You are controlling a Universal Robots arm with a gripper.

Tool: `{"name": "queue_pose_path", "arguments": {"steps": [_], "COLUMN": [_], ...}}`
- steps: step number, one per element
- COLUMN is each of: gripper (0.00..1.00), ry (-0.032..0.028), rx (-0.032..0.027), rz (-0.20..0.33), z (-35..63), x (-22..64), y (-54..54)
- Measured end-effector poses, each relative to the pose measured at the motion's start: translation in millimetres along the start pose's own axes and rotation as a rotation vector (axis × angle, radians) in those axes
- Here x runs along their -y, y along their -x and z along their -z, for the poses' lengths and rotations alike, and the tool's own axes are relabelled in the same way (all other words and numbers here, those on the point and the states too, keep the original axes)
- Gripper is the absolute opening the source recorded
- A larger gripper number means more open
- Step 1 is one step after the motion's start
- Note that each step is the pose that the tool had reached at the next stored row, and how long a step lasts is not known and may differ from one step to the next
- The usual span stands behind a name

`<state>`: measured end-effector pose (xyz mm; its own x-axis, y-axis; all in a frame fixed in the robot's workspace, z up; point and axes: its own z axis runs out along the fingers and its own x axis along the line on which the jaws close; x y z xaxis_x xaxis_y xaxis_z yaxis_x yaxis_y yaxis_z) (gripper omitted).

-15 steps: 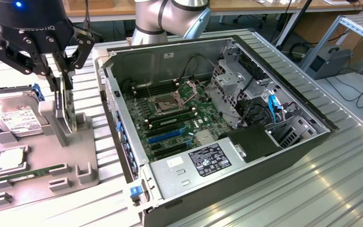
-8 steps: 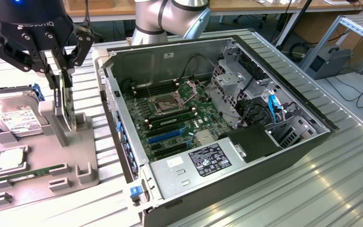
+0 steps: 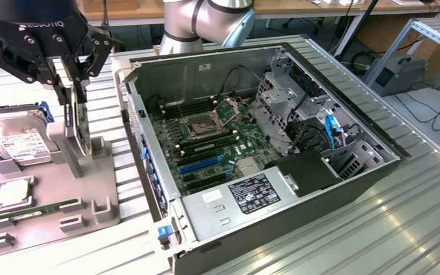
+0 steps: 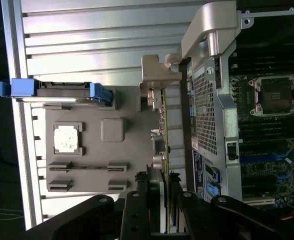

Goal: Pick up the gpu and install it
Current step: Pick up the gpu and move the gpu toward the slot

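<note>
One black tool (image 3: 73, 80) clamps slim flat gpu (image 3: 83, 129), upright, edge-on, at matte grey holder (image 3: 55, 177).

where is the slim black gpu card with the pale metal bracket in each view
exterior view: the slim black gpu card stands on edge in the grey holder tray, at the exterior view's left, under the gripper.
wrist view: the gpu card is seen edge-on, between the grey holder tray and the computer case's perforated wall.
shared landmark: the silver hard drive with blue rails, on the same tray.
</note>
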<state>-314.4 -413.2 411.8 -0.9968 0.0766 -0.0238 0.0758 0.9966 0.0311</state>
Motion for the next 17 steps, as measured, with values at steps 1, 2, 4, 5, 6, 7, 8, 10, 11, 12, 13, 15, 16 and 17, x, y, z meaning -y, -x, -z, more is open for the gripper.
{"name": "queue_pose_path", "arguments": {"steps": [1, 2, 4, 5, 6, 7, 8, 10, 11, 12, 13, 15, 16, 17], "gripper": [0.27, 0.27, 0.27, 0.27, 0.27, 0.27, 0.27, 0.27, 0.27, 0.27, 0.27, 0.27, 0.27, 0.27], "ry": [0.0000, -0.0001, -0.0001, -0.0001, -0.0001, -0.0001, -0.0001, -0.0001, -0.0002, -0.0001, -0.0002, -0.0001, -0.0001, -0.0001], "rx": [0.0000, 0.0000, 0.0000, -0.0001, -0.0001, -0.0001, -0.0001, -0.0001, -0.0002, -0.0002, -0.0002, -0.0001, -0.0001, -0.0002], "rz": [0.000, 0.000, 0.000, 0.000, 0.000, 0.000, 0.000, 0.000, 0.000, 0.000, 0.000, 0.000, 0.000, 0.000], "z": [0.8, 1.5, 2.8, 3.4, 3.9, 4.4, 4.9, 5.9, 6.4, 6.9, 7.3, 8.2, 8.7, 9.3], "x": [0.0, -0.1, -0.1, -0.1, -0.1, -0.1, -0.2, -0.2, -0.2, -0.2, -0.2, -0.3, -0.3, -0.3], "y": [0.1, 0.1, 0.1, 0.2, 0.2, 0.2, 0.2, 0.3, 0.3, 0.3, 0.3, 0.4, 0.4, 0.4]}}
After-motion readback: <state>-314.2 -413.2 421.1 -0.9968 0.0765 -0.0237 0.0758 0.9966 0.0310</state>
